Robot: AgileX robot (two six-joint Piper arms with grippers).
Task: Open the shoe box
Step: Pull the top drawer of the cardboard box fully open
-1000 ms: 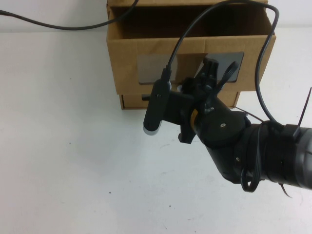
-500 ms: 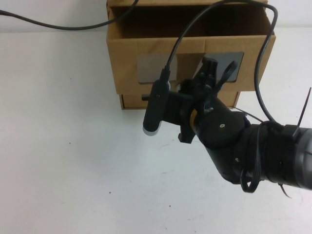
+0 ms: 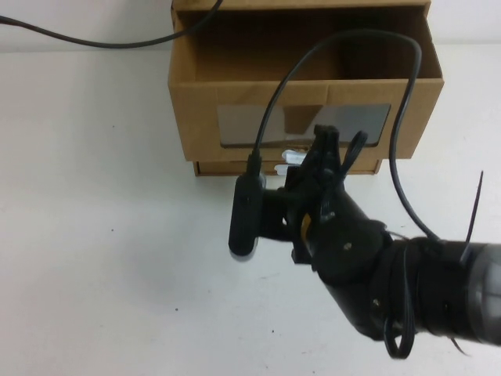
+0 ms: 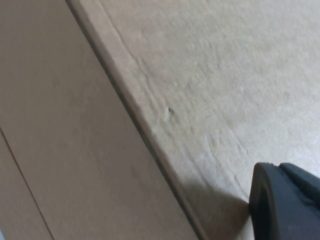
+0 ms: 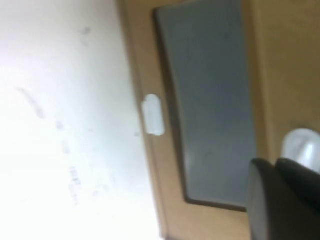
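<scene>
Shoe box (image 3: 305,94) – brown cardboard, at the far middle of the white worktop (image 3: 109,258). Top open toward the high camera, dark interior showing. Near face carries a wide grey window (image 3: 235,125); below it runs a narrow strip of the base, with a small white tab (image 3: 291,157) at its near edge.

Right gripper (image 3: 325,141) – reaches in from the near right, tip over the lower edge of the window face, right of centre and just beside the white tab. Fingers drawn close together into one narrow tip; whether cardboard is pinched between them cannot be told. Its wrist view looks along the window and the pale worktop.

Wrist camera (image 3: 245,215) – black oblong on the left side of the right arm, a black lead arching from it over the box.

Left gripper (image 4: 287,202) – shows only in its own wrist view, hard against a cardboard surface with a fold line across it. Fingers clenched, grasping nothing that shows.

Cable (image 3: 78,39) – black, hanging above the far left edge of the worktop and across the box's upper left corner.
</scene>
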